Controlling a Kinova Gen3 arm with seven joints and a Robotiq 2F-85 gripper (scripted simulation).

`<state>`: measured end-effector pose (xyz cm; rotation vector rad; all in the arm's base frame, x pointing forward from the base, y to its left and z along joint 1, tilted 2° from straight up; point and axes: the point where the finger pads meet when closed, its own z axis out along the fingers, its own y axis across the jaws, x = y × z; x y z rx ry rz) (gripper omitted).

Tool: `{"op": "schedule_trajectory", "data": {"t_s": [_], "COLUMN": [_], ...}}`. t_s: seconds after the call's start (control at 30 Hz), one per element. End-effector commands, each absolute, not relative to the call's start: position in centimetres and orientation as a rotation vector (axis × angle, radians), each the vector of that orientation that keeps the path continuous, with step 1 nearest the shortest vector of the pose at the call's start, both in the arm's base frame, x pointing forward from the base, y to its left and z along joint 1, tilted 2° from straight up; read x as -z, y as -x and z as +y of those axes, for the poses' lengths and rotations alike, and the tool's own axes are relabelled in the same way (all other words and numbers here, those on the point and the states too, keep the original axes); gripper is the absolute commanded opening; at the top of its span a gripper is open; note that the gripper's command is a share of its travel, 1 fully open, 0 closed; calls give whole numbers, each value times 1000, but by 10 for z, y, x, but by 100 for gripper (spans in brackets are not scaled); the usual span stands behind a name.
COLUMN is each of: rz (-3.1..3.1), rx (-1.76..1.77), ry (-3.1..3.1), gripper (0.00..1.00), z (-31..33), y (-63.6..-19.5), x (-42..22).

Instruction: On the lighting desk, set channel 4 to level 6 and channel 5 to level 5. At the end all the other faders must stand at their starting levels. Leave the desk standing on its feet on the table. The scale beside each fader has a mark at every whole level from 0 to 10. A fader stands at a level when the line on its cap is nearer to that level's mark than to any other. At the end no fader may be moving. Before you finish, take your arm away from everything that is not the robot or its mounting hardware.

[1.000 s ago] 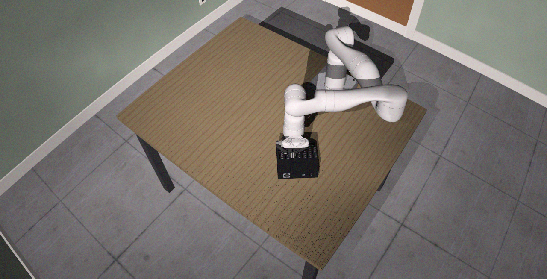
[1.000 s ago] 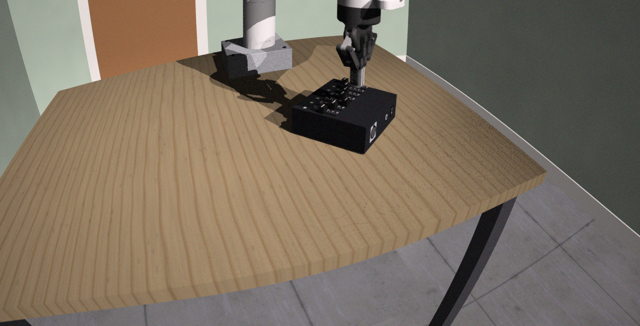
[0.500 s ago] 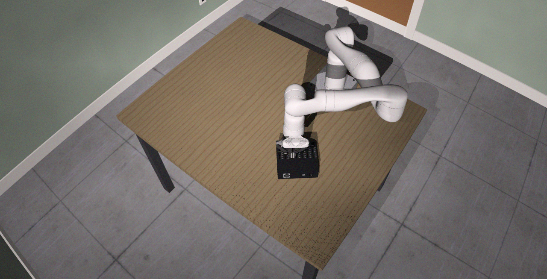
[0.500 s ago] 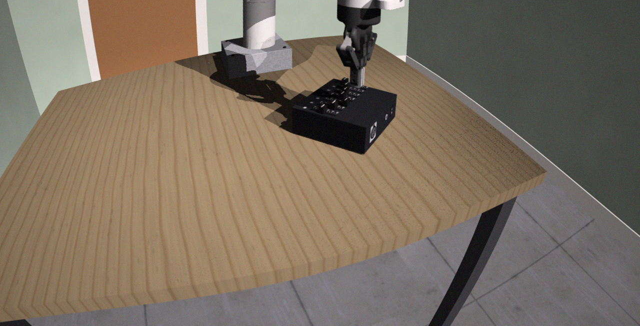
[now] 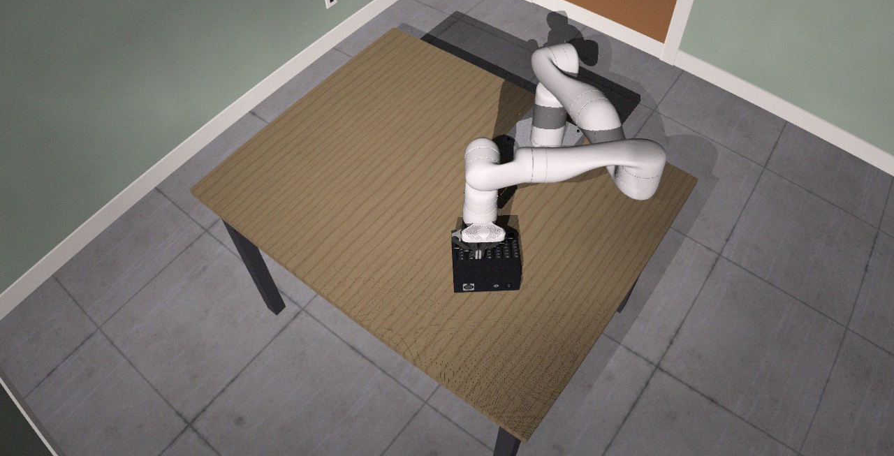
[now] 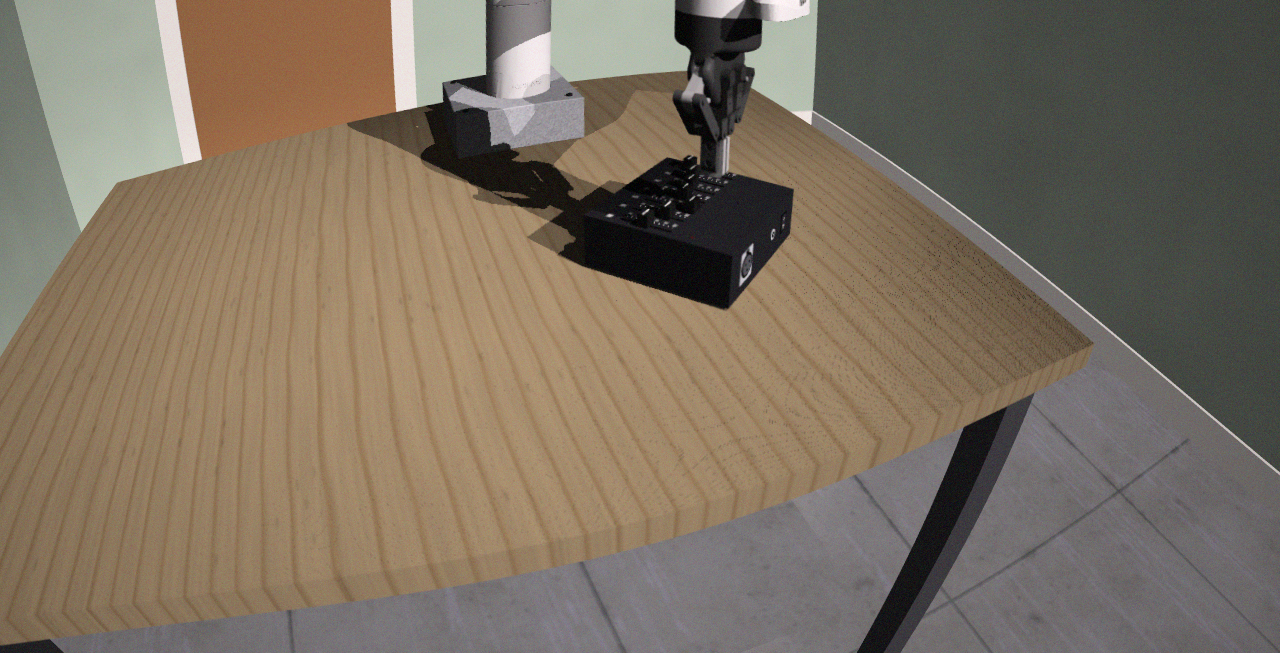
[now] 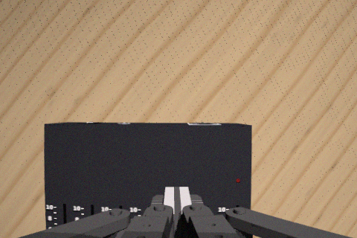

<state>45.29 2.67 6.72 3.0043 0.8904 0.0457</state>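
Note:
The black lighting desk [image 5: 487,273] [image 6: 666,248] [image 7: 144,156] stands on its feet on the wooden table [image 5: 350,140] [image 6: 358,353] [image 7: 149,25], near the right edge. My gripper [image 6: 720,165] [image 7: 176,202] is shut, with nothing between the fingers. It points straight down, with the tips at the fader rows on the desk's top, on the side towards the arm's base. I cannot tell whether the tips touch a cap. In the wrist view the fingers hide most faders; only some scale marks [image 7: 50,207] show, to the left and right of the fingers. The fader caps [image 6: 664,202] are too small to read their levels.
The arm's grey base block [image 6: 512,118] stands at the table's back edge, behind the desk. The desk's side wall towards the exterior camera carries a round socket [image 6: 748,261]. The table's right edge [image 6: 904,228] runs close beside the desk.

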Motion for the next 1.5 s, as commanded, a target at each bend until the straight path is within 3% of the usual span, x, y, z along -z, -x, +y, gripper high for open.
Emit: {"op": "schedule_trajectory", "data": {"t_s": [0.0, 1.47], "rz": [880, 879], "rx": [-47, -46], "ry": [-3009, -3009], "gripper": [0, 0], "z": [27, 26], "y": [-455, -457], "x": [-65, -44]}}
